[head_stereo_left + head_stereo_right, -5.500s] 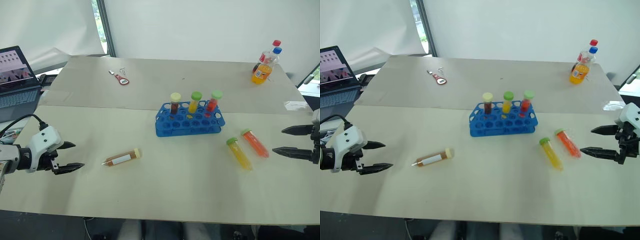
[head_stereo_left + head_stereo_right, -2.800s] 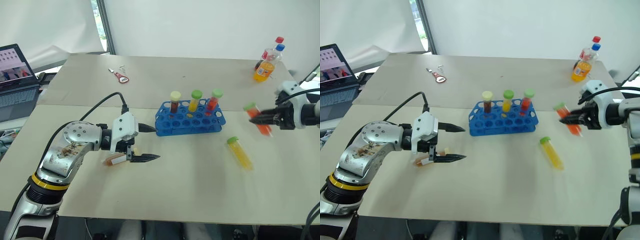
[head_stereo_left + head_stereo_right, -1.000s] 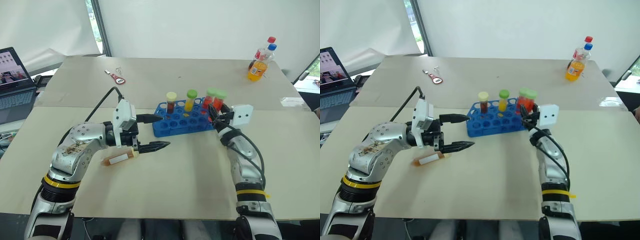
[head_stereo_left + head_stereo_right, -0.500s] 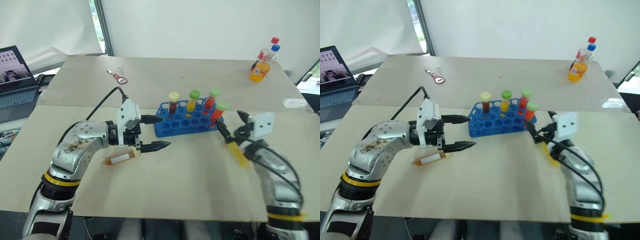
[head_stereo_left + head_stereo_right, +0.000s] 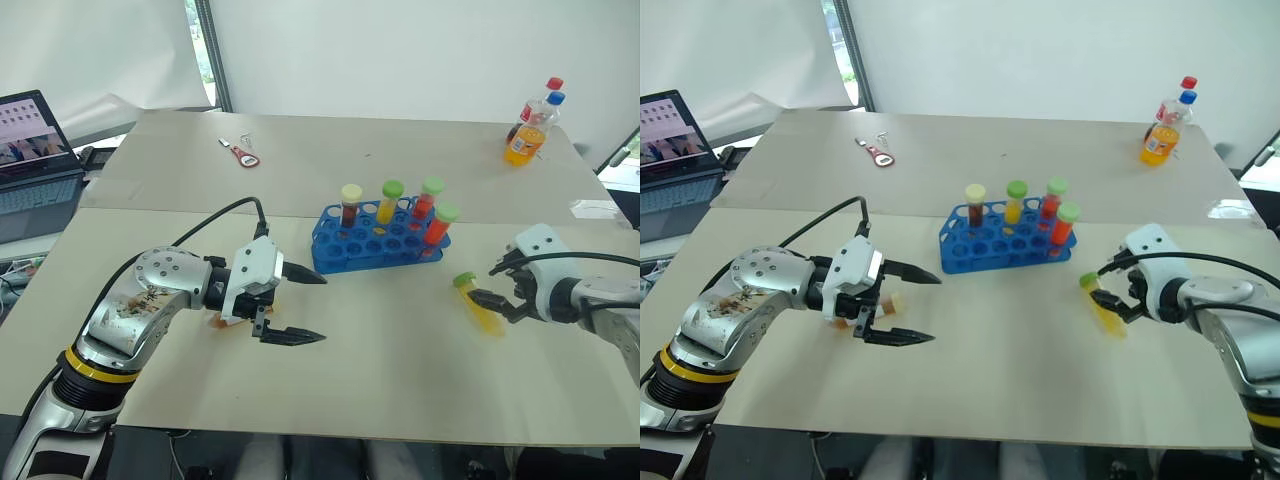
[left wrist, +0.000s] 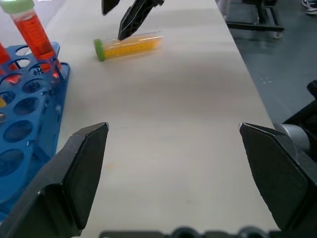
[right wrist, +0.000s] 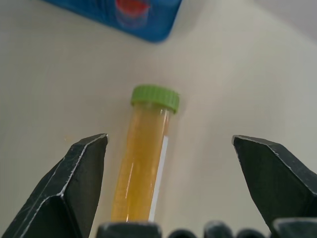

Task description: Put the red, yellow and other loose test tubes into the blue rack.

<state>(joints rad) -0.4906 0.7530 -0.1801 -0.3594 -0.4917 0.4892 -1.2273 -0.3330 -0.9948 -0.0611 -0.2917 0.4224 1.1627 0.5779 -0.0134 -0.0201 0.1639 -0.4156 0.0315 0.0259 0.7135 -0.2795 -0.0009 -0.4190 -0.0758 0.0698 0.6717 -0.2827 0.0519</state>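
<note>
Right tool [image 5: 1118, 289] spread over yellow tube [image 5: 1100, 306]

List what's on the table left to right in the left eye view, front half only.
Left end effector → blue rack → yellow tube lying flat → right end effector. The brown tube sits under the left end effector, mostly hidden, so I left it out.

A rack [image 5: 378, 244] stands mid-table [image 5: 400, 350] with four tubes [image 5: 388, 203] upright in it. To its right a loose tube [image 5: 478, 305] lies flat. Bottles [image 5: 529, 130] stand far back right, a laptop [image 5: 35, 165] far left.
</note>
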